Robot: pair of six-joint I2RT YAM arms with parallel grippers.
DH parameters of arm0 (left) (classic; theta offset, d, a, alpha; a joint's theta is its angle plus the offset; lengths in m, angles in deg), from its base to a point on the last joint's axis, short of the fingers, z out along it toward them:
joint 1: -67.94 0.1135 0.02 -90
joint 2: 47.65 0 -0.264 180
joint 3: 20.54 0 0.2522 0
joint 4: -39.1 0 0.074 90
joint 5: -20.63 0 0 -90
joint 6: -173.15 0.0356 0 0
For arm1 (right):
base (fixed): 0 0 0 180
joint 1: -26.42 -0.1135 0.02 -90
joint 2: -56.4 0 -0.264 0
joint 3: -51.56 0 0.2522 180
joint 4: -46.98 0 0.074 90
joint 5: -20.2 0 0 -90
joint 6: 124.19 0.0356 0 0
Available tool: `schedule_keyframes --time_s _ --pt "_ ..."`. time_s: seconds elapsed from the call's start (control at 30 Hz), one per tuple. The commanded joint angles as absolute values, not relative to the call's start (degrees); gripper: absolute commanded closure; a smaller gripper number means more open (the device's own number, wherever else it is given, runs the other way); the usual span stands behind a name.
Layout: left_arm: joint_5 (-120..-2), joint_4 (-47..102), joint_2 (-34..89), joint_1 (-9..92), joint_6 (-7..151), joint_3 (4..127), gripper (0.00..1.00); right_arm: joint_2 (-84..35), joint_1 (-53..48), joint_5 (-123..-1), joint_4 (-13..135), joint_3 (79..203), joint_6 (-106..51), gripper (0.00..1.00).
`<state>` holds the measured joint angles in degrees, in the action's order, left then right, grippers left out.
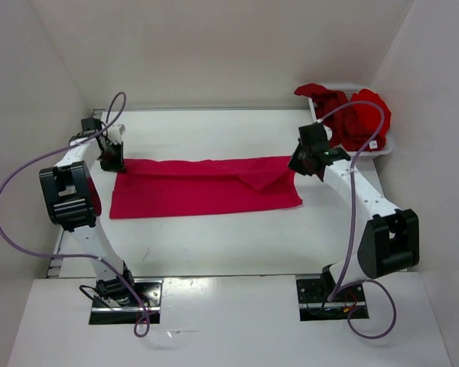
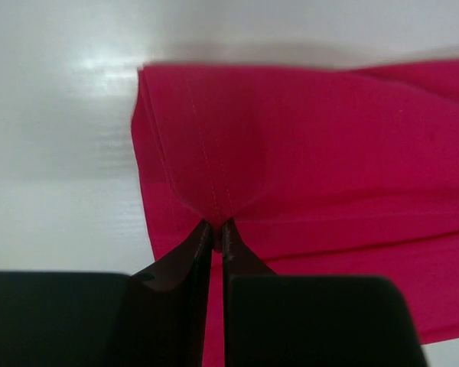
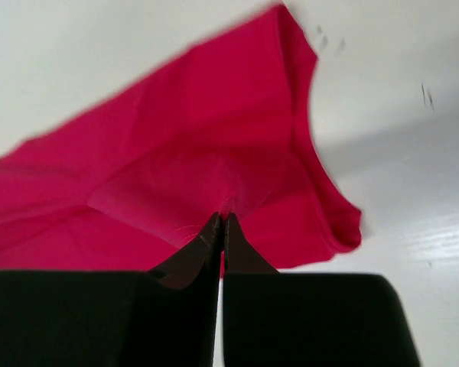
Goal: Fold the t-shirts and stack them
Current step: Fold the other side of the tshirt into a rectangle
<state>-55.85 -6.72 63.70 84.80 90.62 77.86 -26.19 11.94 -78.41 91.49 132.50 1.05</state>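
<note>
A pinkish-crimson t-shirt (image 1: 199, 189) lies stretched in a long folded band across the middle of the table. At its far left corner my left gripper (image 1: 112, 162) is shut on the cloth; the left wrist view shows the seamed edge of the t-shirt (image 2: 306, 153) pinched at the left gripper (image 2: 216, 224). My right gripper (image 1: 301, 164) is shut on the far right corner, which is lifted into a small peak. In the right wrist view the cloth (image 3: 176, 160) rises to the right gripper (image 3: 220, 218). Two more red t-shirts (image 1: 352, 115) lie bunched in the basket.
A white mesh basket (image 1: 386, 147) stands at the back right corner, close behind my right arm. White walls close in the table on the left, back and right. Cables loop from both arms.
</note>
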Motion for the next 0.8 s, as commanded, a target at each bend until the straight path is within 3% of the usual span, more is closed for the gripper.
schedule_keyframes --time_s 0.0,0.57,0.63,0.67,0.7,0.73,0.77 --pt "-59.3 -7.5 64.4 85.2 94.0 74.6 1.00 -25.0 11.5 -78.2 90.8 128.1 2.1 1.00" --pt "-66.0 -7.5 62.8 85.2 97.0 69.9 0.99 -29.6 11.5 -76.9 90.3 125.1 2.6 1.00" --pt "-65.0 -7.5 62.8 85.2 97.0 69.9 0.90 -31.3 11.5 -78.6 90.9 125.1 2.6 0.91" --pt "-64.5 -7.5 62.8 85.2 97.0 69.9 0.86 -32.0 11.5 -79.4 91.5 125.1 2.6 0.71" --pt "-63.8 -7.5 62.8 85.2 97.0 69.9 0.75 -33.5 11.5 -81.4 92.7 126.0 2.6 0.58" --pt "-63.2 -8.1 62.8 85.2 97.0 69.9 0.72 -34.1 11.5 -82.5 93.5 127.4 2.6 0.45" --pt "-62.6 -8.2 62.8 85.2 97.0 69.9 0.69 -34.1 11.5 -83.7 94.8 128.1 2.6 0.39"
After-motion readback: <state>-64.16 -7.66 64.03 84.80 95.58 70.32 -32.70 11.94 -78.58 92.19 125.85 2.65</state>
